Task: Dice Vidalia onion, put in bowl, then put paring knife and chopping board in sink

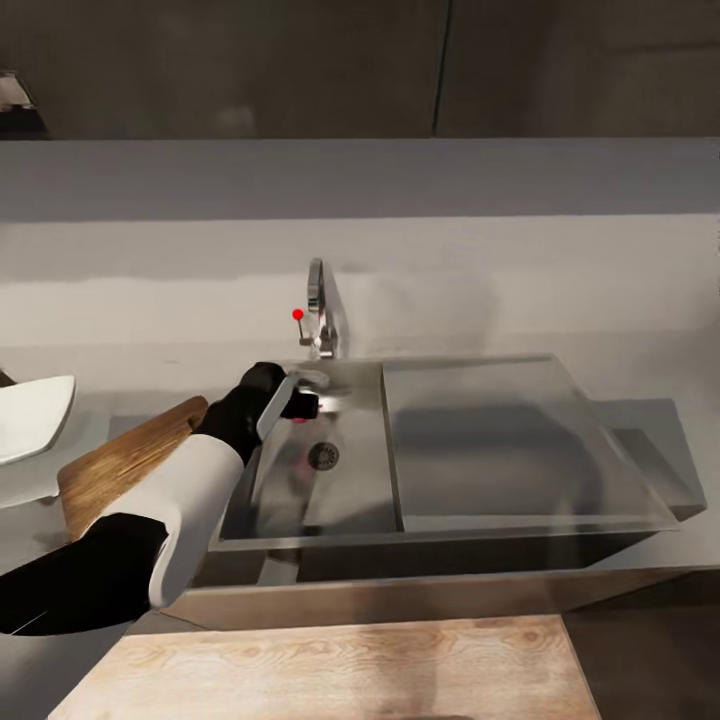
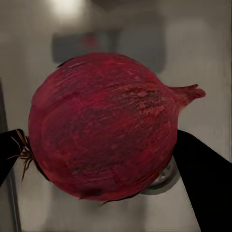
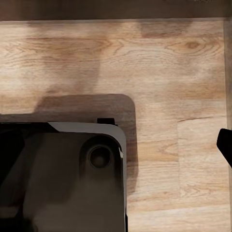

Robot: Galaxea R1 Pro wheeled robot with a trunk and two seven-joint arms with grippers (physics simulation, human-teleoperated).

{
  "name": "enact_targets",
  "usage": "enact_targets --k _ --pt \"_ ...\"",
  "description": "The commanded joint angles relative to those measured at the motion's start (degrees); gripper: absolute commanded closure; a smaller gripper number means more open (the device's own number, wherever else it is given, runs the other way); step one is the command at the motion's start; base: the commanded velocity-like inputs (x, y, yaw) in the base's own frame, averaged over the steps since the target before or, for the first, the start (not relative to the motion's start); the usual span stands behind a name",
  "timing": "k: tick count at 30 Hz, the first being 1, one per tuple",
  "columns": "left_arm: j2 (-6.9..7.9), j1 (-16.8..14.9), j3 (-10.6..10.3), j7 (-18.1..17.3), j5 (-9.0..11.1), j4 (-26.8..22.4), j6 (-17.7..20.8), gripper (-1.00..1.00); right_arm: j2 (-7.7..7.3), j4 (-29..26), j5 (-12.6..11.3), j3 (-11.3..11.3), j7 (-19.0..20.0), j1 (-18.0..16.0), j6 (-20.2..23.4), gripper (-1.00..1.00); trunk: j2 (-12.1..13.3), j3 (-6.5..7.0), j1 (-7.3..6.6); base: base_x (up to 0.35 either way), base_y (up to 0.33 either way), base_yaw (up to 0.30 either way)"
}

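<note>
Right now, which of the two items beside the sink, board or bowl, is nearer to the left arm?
The chopping board: its brown edge lies right beside the left arm's forearm, while the white bowl sits farther out.

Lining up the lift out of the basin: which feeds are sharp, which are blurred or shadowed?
Left wrist view: the dark red round onion is sharp, the background behind it blurred. Head view: glare on the stainless-steel sink, soft shadow over its drainboard. Right wrist view: crisp, with a dark shadow on the light wood-plank floor.
</note>
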Motion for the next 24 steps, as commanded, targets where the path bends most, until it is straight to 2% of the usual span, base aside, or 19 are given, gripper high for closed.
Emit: enact_targets --k 1,3,5,7,10,13,15,19,24 --pt "0.05 1.2 -0.24 0.55 0.58 -2.89 1.67 1.0 0.0 0.02 0.03 0.03 -0.16 -0.02 -0.16 -1.0 -0.09 0.0 0.03 0.0 0.0 0.0" --pt "0.11 4.19 -0.26 0.56 0.58 -9.15 4.78 1.0 0.0 0.02 0.03 0.03 -0.16 -0.02 -0.16 -1.0 -0.09 0.19 0.03 0.0 0.0 0.0" --pt "0.19 6.68 -0.29 0.56 0.52 -13.75 5.76 1.0 0.0 0.02 0.03 0.02 -0.16 -0.02 -0.16 -1.0 -0.09 0.37 0.03 0.0 0.0 0.0" --pt "0.22 8.72 -0.31 0.56 0.51 -17.46 6.09 1.0 0.0 0.02 0.03 0.02 -0.16 -0.02 -0.16 -1.0 -0.09 0.55 0.03 0.0 0.0 0.0" --pt "0.42 14.18 -0.38 0.62 0.44 -26.54 6.41 1.0 0.0 0.02 0.03 -0.02 -0.16 -0.02 -0.16 -1.0 -0.09 0.82 0.03 0.0 0.0 0.0" --pt "0.57 17.0 -0.45 0.64 0.42 -31.14 6.48 1.0 0.0 0.02 0.03 -0.05 -0.16 -0.02 -0.15 -1.0 -0.09 1.1 0.03 0.0 0.0 0.0" --pt "0.91 20.0 -0.49 0.64 0.4 -36.34 6.51 1.0 0.0 0.02 0.03 -0.06 -0.16 -0.02 -0.15 -1.0 -0.09 1.28 0.03 0.0 0.0 0.0" --pt "1.67 23.88 -0.5 0.62 0.4 -42.6 6.52 1.0 0.0 0.02 0.03 -0.08 -0.16 -0.02 -0.14 -1.0 -0.09 1.65 0.03 -0.011 0.0 0.0" --pt "2.19 27.27 -0.51 0.57 0.4 -47.03 6.53 1.0 0.0 0.02 0.03 -0.08 -0.16 -0.02 -0.12 -1.0 -0.09 2.1 0.03 -0.195 0.059 0.0"
